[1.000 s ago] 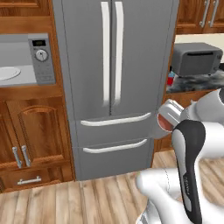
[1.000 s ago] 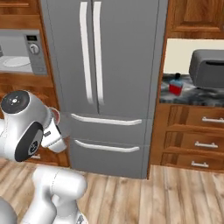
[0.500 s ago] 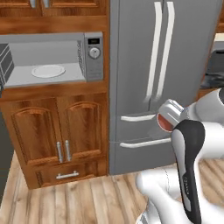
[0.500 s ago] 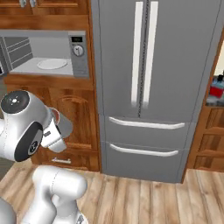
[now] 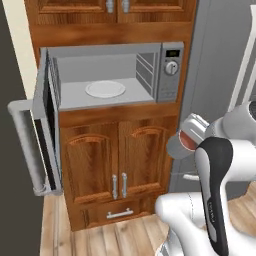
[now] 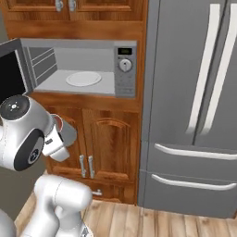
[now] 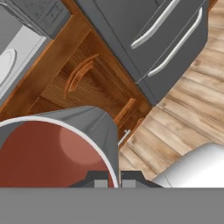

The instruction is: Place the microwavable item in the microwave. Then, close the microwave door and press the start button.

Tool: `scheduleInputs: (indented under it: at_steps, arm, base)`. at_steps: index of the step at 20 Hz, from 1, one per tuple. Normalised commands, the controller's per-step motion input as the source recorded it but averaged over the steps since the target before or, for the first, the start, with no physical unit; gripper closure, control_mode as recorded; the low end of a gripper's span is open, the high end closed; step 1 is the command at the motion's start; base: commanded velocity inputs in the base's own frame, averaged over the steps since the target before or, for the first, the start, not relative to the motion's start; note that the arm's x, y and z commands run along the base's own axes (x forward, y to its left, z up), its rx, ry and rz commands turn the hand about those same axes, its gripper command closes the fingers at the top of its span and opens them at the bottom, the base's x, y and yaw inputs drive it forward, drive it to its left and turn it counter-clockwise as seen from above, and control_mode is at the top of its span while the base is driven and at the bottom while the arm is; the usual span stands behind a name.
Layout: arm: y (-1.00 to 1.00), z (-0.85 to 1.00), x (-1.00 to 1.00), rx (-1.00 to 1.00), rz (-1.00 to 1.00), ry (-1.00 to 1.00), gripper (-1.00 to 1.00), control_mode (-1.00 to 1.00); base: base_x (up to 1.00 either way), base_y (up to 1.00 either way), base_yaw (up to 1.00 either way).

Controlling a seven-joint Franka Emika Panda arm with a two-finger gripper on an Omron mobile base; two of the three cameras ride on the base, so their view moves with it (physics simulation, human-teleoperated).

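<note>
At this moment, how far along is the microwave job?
Done: the cup is picked up, the claw shut on its rim, held below the microwave. In hand: carrying it toward the open cavity, whose turntable is bare. Left: set the cup inside, swing the microwave door closed, press start on the control strip.

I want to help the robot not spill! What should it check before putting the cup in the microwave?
1. Cup held in the shut gripper: ok.
2. Microwave door swung wide open: ok.
3. Turntable bare, with room for the cup: ok.
4. Cup raised to the level of the microwave opening: not ok, it sits lower, in front of the cabinet doors.
5. Cup upright: not ok, it is tilted.
6. Anything inside the cup: cannot tell.
</note>
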Motion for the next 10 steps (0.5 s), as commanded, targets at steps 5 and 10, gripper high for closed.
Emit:
scheduleInputs:
  at_steps: [5, 10]
  arm:
    - [0.00, 0.00, 0.00, 0.00, 0.00, 0.00, 1.00, 1.00]
    - [0.00, 0.00, 0.00, 0.00, 0.00, 0.00, 1.00, 1.00]
  base:
    - [0.27, 0.46, 0.00]
    - [0.33, 0.00, 0.00]
